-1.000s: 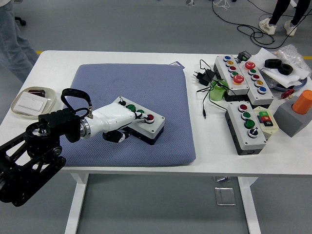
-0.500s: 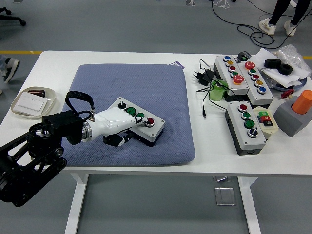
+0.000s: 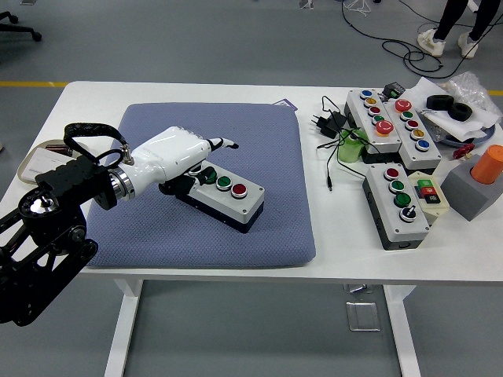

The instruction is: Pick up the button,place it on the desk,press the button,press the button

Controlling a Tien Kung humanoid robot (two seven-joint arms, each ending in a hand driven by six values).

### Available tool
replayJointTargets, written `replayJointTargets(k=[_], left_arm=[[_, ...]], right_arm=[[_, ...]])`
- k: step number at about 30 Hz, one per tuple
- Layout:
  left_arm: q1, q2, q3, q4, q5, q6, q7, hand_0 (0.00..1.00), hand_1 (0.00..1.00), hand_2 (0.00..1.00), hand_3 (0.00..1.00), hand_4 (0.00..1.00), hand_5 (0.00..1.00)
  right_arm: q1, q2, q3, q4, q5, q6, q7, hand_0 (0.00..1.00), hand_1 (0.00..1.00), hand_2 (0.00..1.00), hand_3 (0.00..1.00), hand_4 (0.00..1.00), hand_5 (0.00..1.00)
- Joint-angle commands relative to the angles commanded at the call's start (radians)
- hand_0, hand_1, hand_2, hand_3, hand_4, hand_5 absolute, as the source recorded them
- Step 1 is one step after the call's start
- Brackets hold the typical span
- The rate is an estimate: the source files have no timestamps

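Observation:
The button box (image 3: 228, 198), grey on top with a black base, lies on the blue pad (image 3: 236, 126) in the middle of the table. A green button (image 3: 223, 183) and a red button (image 3: 239, 189) show on its top; its left end is hidden under my hand. My left hand (image 3: 206, 161), white with a black arm, hovers over the box's left end. Its index finger (image 3: 226, 144) sticks out to the right above the box, and the other fingers are curled. It holds nothing.
A small tray (image 3: 27, 166) with a white switch sits at the left edge. Several other button boxes (image 3: 397, 204), black cables (image 3: 330, 126), an orange cylinder on a grey block (image 3: 478, 182) and a black ring (image 3: 449, 107) crowd the right side. A person's feet (image 3: 449, 39) stand beyond the far right corner.
My left hand has lifted off the box's buttons and drawn back up and to the left. The box has stayed on the pad.

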Motion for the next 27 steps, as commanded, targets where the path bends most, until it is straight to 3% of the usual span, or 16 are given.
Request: replayJointTargets(k=[2,3,8,9,14,15,16,18,20,21,27], left_arm=[[0.011,-0.002,-0.035,0.012,-0.007,0.081,0.034,0.080,0.003,0.053,0.864,0.432,0.002],[0.015,-0.001,-0.046,0.017,-0.014,0.120,0.046,0.137,0.335,0.344,0.954,0.789,0.515],[0.031,-0.003,-0.101,0.069,-0.162,0.334,0.033,0.137,0.335,0.344,0.954,0.789,0.515],[0.032,-0.003,-0.113,0.080,-0.201,0.373,0.028,0.568,0.681,0.729,0.988,0.848,0.755],[0.044,-0.001,-0.162,0.167,-0.414,0.588,-0.025,0.568,0.681,0.729,0.988,0.848,0.755],[0.045,-0.001,-0.163,0.175,-0.453,0.613,-0.032,0.702,0.792,0.847,0.938,0.677,0.947],[0.052,0.000,-0.157,0.191,-0.493,0.636,-0.054,0.702,0.792,0.847,0.938,0.677,0.947],[0.068,-0.002,-0.146,0.223,-0.578,0.653,-0.104,0.702,0.792,0.847,0.938,0.677,0.947],[0.080,-0.004,-0.148,0.244,-0.662,0.640,-0.128,0.702,0.792,0.847,0.938,0.677,0.947],[0.085,-0.004,-0.151,0.254,-0.701,0.630,-0.135,0.771,0.837,0.892,0.923,0.549,0.998],[0.126,0.004,-0.188,0.294,-0.955,0.587,-0.152,0.778,0.847,0.893,0.917,0.553,0.998]], right_arm=[[0.001,0.001,0.002,0.000,-0.001,0.000,-0.001,0.662,0.579,0.611,0.592,0.298,0.058],[0.001,0.001,0.002,0.000,-0.002,0.000,-0.001,0.663,0.578,0.611,0.591,0.298,0.059],[0.002,0.001,0.002,0.000,0.001,0.000,-0.001,0.663,0.578,0.611,0.591,0.298,0.059],[0.002,0.001,0.002,0.000,0.000,0.000,-0.001,0.663,0.578,0.611,0.591,0.298,0.059],[0.002,0.002,0.000,0.000,0.001,0.000,-0.001,0.663,0.578,0.611,0.591,0.298,0.059],[0.002,0.002,0.000,0.000,0.001,0.000,-0.002,0.663,0.578,0.611,0.591,0.298,0.059],[0.002,0.002,0.000,0.000,0.001,0.000,-0.002,0.663,0.578,0.611,0.591,0.298,0.059],[0.002,0.002,-0.001,0.000,0.003,0.000,-0.002,0.663,0.578,0.611,0.591,0.298,0.059],[0.001,0.002,-0.001,0.000,0.002,0.000,-0.002,0.663,0.578,0.611,0.591,0.298,0.059],[0.001,0.002,-0.001,0.000,0.002,0.000,-0.002,0.663,0.578,0.609,0.591,0.297,0.059],[0.002,0.003,-0.001,0.000,0.003,0.001,-0.003,0.663,0.578,0.609,0.591,0.296,0.061]])
